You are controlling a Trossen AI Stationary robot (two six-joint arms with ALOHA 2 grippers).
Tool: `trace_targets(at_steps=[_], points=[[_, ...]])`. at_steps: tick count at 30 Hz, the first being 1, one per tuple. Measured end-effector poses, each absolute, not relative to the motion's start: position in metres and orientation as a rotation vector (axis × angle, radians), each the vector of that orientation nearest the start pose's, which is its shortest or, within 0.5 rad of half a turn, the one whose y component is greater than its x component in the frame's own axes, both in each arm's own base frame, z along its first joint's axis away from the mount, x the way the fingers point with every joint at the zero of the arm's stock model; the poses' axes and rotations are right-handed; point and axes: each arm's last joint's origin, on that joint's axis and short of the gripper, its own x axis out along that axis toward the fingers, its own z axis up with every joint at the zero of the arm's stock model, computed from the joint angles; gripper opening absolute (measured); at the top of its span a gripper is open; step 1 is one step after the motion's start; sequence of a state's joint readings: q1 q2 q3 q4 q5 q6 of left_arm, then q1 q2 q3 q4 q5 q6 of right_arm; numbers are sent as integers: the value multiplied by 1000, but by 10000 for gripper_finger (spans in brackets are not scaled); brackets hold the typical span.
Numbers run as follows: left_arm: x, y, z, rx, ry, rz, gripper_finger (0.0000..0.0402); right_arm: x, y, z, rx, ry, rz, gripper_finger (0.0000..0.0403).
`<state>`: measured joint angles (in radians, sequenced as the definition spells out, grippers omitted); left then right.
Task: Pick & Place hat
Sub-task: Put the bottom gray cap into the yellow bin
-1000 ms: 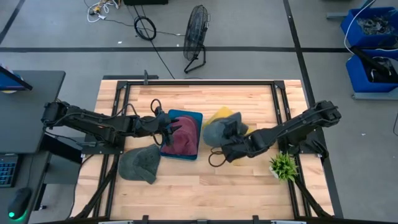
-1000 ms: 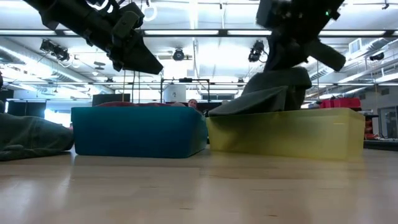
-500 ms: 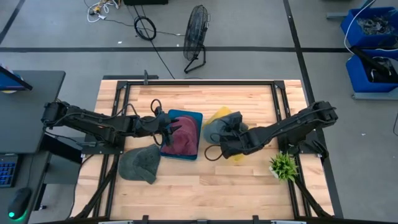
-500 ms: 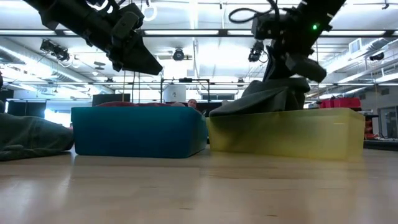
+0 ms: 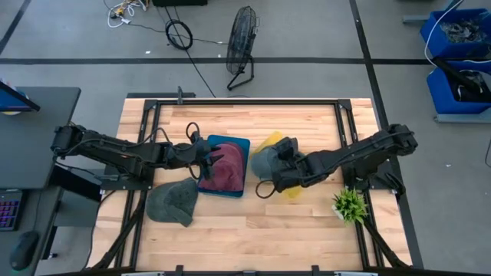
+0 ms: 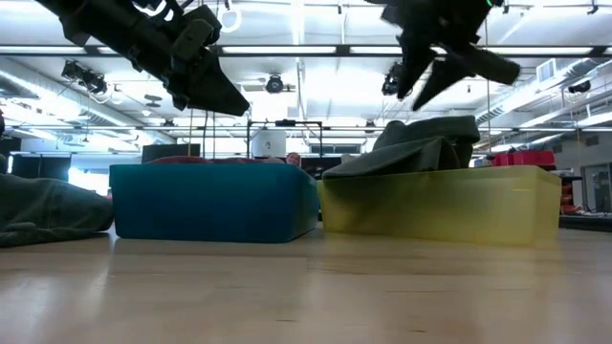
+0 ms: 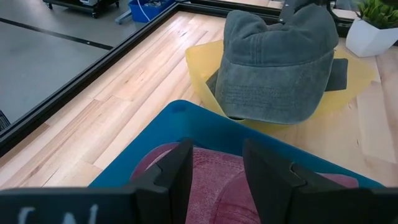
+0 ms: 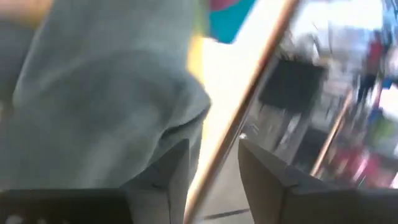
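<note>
A grey-green hat [image 6: 417,146] lies in the yellow bin [image 6: 497,205], its crown [image 7: 277,68] bulging above the rim. My right gripper [image 6: 421,86] hangs open just above it, clear of the cloth; from overhead it [image 5: 278,167] stands over that bin. A maroon hat [image 7: 211,186] lies in the blue bin [image 6: 215,201]. My left gripper [image 7: 214,171] hovers open over it, above the bin's rim [image 6: 206,86]. A second grey-green hat [image 5: 173,203] rests on the table near the front left.
A small potted plant [image 5: 349,205] stands on the table to the right of the yellow bin, close to my right arm. Bare wood lies along the table's near edge [image 5: 253,245] and far edge. A black frame [image 5: 146,138] runs around the tabletop.
My right gripper has opened, let go of the grey-green hat and risen above it. The hat has stayed lying in the yellow bin.
</note>
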<state>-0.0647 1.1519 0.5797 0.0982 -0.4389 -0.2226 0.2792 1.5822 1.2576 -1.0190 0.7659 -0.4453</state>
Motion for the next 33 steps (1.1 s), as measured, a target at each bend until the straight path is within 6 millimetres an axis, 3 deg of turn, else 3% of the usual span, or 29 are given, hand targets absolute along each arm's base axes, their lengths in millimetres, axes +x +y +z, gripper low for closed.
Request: trace_targets(at_steps=[3,6,13,21,27,33], points=[[235,-3,220,-97,418,416,145,286,54,246,-1202,1358,48,138],[235,-3,220,-97,418,416,145,288,44,233,-1261,1372,107,132],[235,-3,220,-88,420,414,145,302,31,219,-1210,1221,244,123],[235,-3,220,-88,420,414,145,312,20,217,-1105,1123,296,112],[235,-3,219,-88,422,414,145,313,16,216,-1035,1124,275,18],[235,-3,219,-87,426,415,145,312,19,219,-1035,1153,139,5]])
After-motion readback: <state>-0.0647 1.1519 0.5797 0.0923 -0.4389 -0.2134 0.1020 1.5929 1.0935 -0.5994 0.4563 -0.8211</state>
